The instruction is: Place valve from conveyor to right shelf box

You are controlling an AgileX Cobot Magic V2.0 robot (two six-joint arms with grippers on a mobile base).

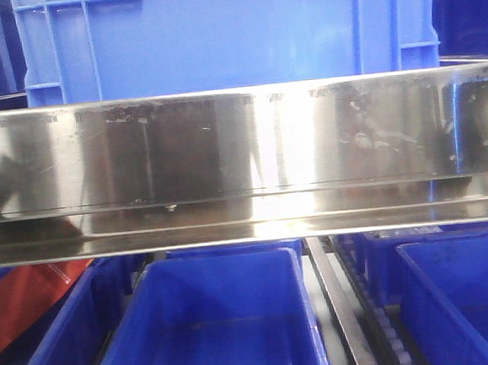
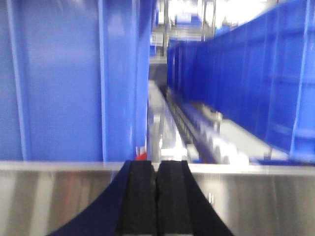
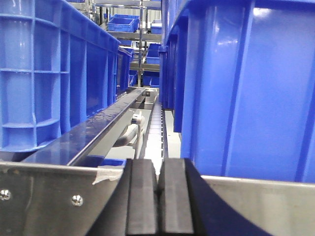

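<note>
No valve shows in any view, but roller conveyor tracks do. My left gripper is shut, its black pads pressed together with nothing between them, level with a steel shelf rail. My right gripper is also shut and empty, just in front of a steel rail. Tall blue boxes stand on the shelf beyond each gripper: one at left and one at right in the left wrist view, and one on each side in the right wrist view.
A wide polished steel shelf rail crosses the front view. A blue crate sits above it. Below it are open blue bins, a red item at lower left and roller tracks.
</note>
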